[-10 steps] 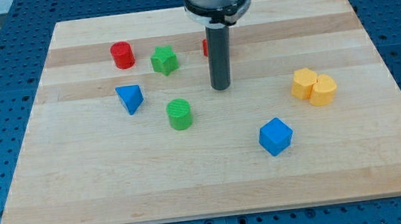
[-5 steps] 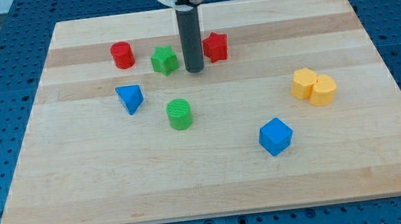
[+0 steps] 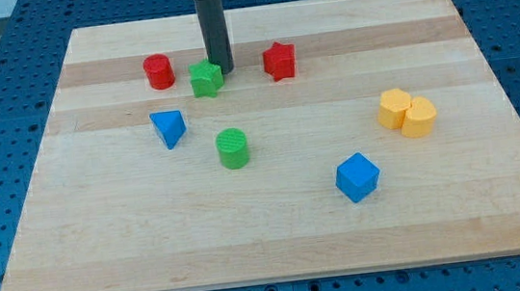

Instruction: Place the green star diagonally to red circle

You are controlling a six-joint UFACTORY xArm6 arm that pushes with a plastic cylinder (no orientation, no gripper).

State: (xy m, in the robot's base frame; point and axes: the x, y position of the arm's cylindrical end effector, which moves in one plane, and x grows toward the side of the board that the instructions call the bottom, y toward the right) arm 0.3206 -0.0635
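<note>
My tip [image 3: 220, 72] sits at the far-right shoulder of the green star [image 3: 206, 78], touching or just about touching it; there is no gripper on this rod, so nothing is held. The star lies just right of the red circle [image 3: 158, 72], slightly nearer on the desk [image 3: 481, 219]. Judgement: push slowly towards the near side, through the star's middle, so it does not spin off. Stop short of the blue block [image 3: 168, 128].
</note>
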